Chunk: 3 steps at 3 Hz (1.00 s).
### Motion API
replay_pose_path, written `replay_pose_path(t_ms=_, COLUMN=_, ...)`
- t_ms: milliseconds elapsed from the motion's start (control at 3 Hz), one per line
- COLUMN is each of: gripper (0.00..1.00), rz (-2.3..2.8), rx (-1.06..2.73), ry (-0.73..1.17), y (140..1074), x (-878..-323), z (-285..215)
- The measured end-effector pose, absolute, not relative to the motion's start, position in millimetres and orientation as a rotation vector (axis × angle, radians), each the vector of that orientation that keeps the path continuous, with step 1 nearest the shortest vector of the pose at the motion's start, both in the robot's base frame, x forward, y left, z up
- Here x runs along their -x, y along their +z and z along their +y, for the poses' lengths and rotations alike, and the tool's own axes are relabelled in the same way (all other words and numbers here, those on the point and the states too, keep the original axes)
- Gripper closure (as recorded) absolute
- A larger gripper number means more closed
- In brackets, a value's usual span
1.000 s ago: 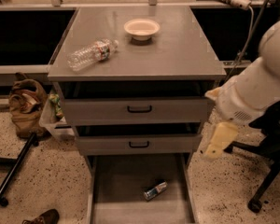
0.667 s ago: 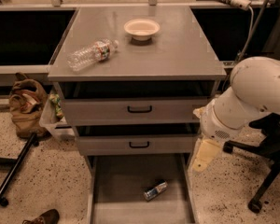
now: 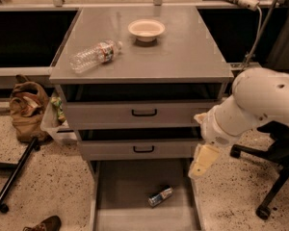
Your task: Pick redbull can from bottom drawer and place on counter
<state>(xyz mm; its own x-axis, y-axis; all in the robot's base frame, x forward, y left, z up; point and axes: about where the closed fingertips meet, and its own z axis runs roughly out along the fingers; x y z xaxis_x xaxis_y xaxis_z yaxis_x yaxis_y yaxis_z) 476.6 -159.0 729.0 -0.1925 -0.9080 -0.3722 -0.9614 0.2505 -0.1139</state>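
Note:
The redbull can (image 3: 160, 196) lies on its side on the floor of the open bottom drawer (image 3: 125, 191), near the middle and slightly right. My gripper (image 3: 203, 160) hangs from the white arm (image 3: 255, 105) over the drawer's right wall, up and to the right of the can and apart from it. The counter (image 3: 188, 52) is the grey top of the cabinet.
A clear water bottle (image 3: 94, 56) lies on the counter's left part and a white bowl (image 3: 146, 29) stands at its back. Two upper drawers with black handles (image 3: 144, 112) stand slightly open. A brown bag (image 3: 26, 107) and a black pole (image 3: 14, 174) are left; a chair base (image 3: 274, 182) is right.
The arm and gripper have moved left and a little lower, from beside the cabinet to the right wall of the bottom drawer. The can has not moved.

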Motion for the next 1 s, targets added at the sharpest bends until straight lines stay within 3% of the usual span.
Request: replay_pose_path(t_ms=1000, gripper=0.0, rz=2.053, rx=1.454, ry=0.384, y=625, x=-540, z=-146)
